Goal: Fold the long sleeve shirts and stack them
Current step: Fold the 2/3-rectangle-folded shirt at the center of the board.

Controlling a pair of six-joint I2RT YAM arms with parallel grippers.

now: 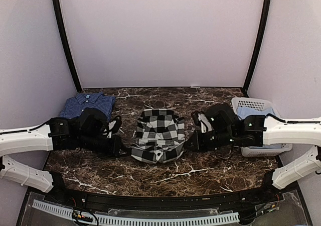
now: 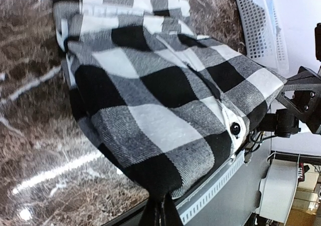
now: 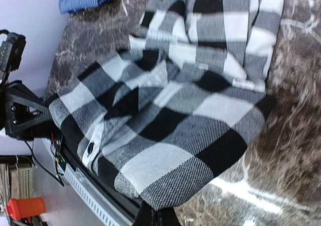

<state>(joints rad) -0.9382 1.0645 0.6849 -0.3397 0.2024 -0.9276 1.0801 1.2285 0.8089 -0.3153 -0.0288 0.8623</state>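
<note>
Now mid-fold, by the look of it. Black-and-white checked shirt (image 1: pixel 159 135) lies bunched on the counter (image 1: pixel 200 173), left of the white basket (image 1: pixel 251 103). Left gripper (image 2: pixel 160 213) and right gripper (image 3: pixel 155 216) are each clenched on a near hem corner. Blue shirt (image 1: pixel 88 104) looks folded, farthest from the basket. Next move likely needs both corners carried away evenly.
</note>
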